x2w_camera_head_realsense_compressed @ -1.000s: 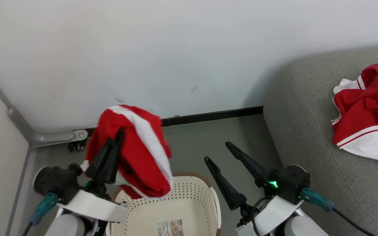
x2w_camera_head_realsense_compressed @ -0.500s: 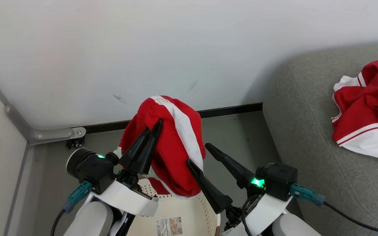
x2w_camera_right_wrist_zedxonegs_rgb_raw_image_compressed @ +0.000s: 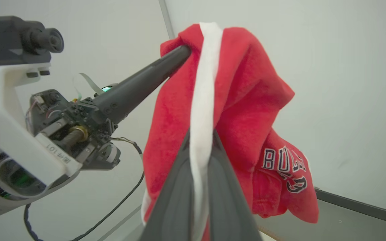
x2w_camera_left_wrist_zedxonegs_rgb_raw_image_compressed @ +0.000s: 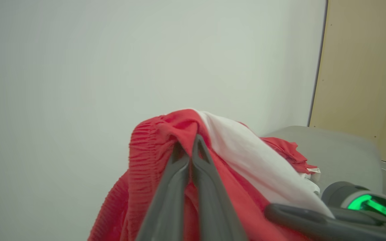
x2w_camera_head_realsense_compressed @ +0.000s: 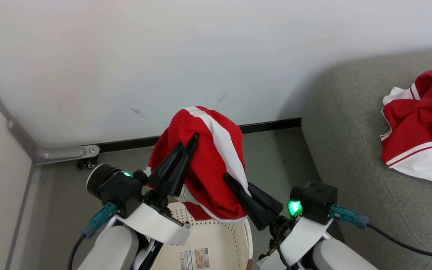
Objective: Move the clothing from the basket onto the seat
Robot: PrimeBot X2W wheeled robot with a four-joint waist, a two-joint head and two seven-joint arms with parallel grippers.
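Garment [x2w_camera_head_realsense_compressed: 208, 161] clamped by L gripper [x2w_camera_head_realsense_compressed: 192, 138] + R gripper [x2w_camera_head_realsense_compressed: 228, 177], over basket [x2w_camera_head_realsense_compressed: 231, 234]

Striped red garment [x2w_camera_head_realsense_compressed: 208, 165] hanging bunched above cream basket [x2w_camera_head_realsense_compressed: 234, 233]; second red garment [x2w_camera_head_realsense_compressed: 422, 138] crumpled on grey sofa [x2w_camera_head_realsense_compressed: 351, 150]

The nearer garment [x2w_camera_head_realsense_compressed: 212, 176] was coloured red with a white stripe; the basket [x2w_camera_head_realsense_compressed: 216, 234] was perforated cream, the sofa [x2w_camera_head_realsense_compressed: 351, 142] grey, the farther garment [x2w_camera_head_realsense_compressed: 414, 127] red, white-trimmed.

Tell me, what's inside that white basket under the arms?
Inside the basket I see a printed label on its bare floor. The lifted red garment and the left arm cover the rest.
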